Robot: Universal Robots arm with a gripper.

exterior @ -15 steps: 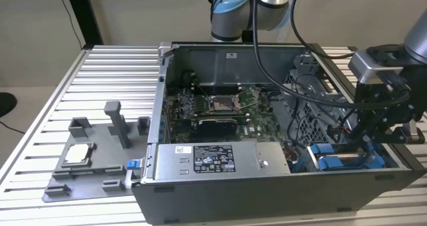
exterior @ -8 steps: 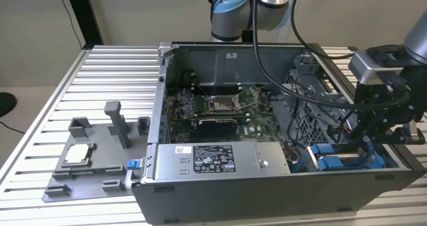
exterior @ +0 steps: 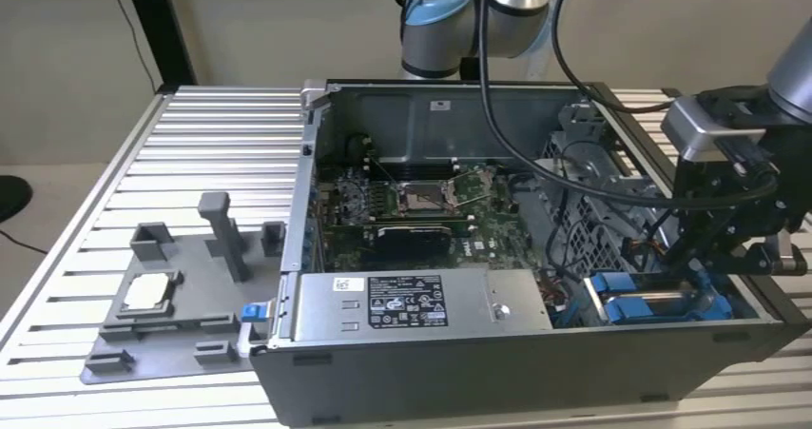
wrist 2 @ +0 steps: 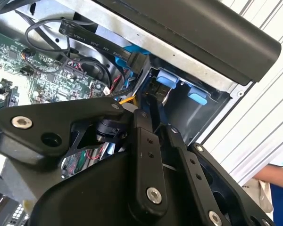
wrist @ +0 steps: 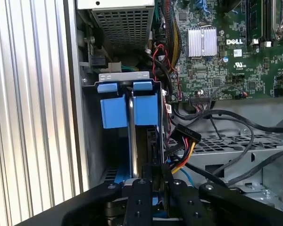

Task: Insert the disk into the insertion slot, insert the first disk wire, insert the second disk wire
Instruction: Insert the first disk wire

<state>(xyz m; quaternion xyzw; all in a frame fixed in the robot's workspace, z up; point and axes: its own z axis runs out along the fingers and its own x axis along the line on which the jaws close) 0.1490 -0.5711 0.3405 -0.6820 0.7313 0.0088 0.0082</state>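
Working step: wire insertion, I judge; the disk seems already seated in the insertion slot, at the corner of the computer case on the exterior view's right.
Fingers: drawn close together over the slot, almost no gap; whether they pinch a plug, I cannot tell.
Nearest wires: plug with coloured wires just beside me; black flat cable crossing near the bay.
Next move needs: plug square to its socket, a gentle push, loose wires kept aside.
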